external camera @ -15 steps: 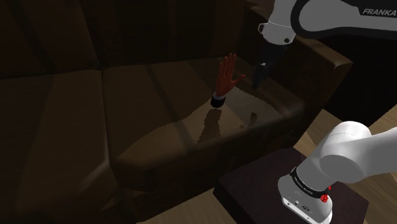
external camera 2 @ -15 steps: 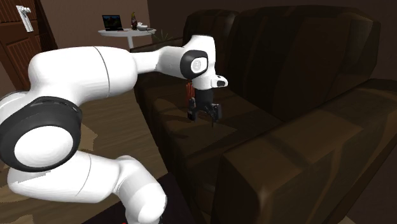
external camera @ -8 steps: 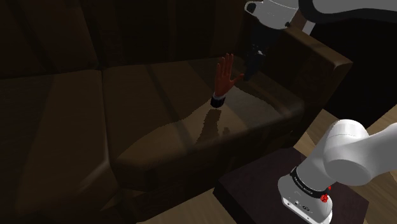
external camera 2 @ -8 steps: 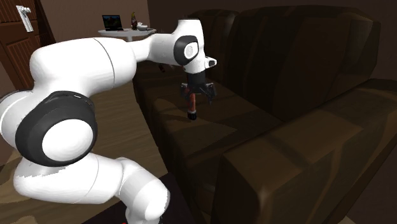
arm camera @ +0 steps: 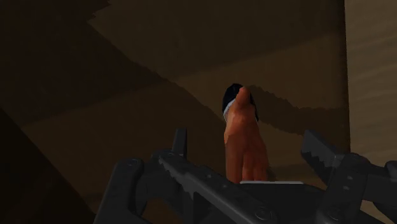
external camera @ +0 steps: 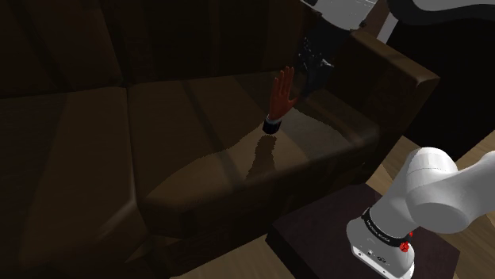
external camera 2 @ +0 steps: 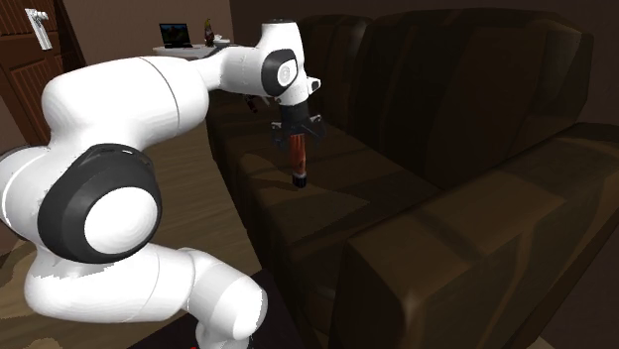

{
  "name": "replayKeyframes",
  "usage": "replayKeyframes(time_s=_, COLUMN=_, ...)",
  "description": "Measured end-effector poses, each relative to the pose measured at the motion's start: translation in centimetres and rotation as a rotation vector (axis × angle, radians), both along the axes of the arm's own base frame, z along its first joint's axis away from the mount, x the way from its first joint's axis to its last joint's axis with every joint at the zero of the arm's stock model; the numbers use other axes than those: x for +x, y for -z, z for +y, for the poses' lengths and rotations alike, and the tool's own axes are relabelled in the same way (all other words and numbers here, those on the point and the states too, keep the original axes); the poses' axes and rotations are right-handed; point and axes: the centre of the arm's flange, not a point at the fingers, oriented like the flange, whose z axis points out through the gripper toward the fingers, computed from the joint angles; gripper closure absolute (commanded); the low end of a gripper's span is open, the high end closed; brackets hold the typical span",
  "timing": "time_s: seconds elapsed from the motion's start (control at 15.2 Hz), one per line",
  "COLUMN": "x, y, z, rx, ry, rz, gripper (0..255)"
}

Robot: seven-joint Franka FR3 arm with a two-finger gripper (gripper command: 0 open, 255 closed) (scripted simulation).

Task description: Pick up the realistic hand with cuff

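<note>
Setting: a dim room with a wooden floor. A dark brown sofa [external camera: 95, 158] takes up most of it, and a small round table [external camera 2: 194, 49] stands far off at the second exterior view's left.

Item 1, model hand [external camera: 280, 97]: reddish skin, standing upright on its dark cuff [external camera: 271, 124] on the sofa's seat, near the armrest [external camera: 393, 75] at the shoulder view's right. Its fingertips point up, so the palm is open to a grasp from above.

Item 2, gripper [external camera 2: 296, 132]: all black, hanging over the model hand and aimed down at the seat, jaws spread wide. It is probably lined up this way so that a straight descent puts one jaw on each side of the palm.

Relation: in the wrist view the model hand rises between the two black fingers [arm camera: 180, 147], one on each side. Neither touches it, so nothing is gripped.

Judgement: the approach is nearly finished — what remains is to lower, close across the palm and lift. The narrow cuff is a poor base, and a sideways nudge could tip the model hand over.
</note>
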Motion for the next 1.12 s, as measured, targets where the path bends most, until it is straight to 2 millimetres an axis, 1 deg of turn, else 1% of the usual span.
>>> replayKeyframes(time_s=0.26, x=0.0, y=1.9, z=0.0, rx=0.000, ry=-0.004, rz=-0.001, gripper=0)
replayKeyframes(time_s=0.33, x=0.0, y=2.2, z=0.0, rx=0.000, ry=-0.004, rz=-0.001, gripper=255)
replayKeyframes(time_s=0.99, x=0.0, y=2.3, z=0.0, rx=0.001, ry=-0.004, rz=-0.003, gripper=255)
replayKeyframes(time_s=1.12, x=-0.1, y=1.7, z=0.0, rx=0.000, ry=-0.004, rz=-0.002, gripper=255)
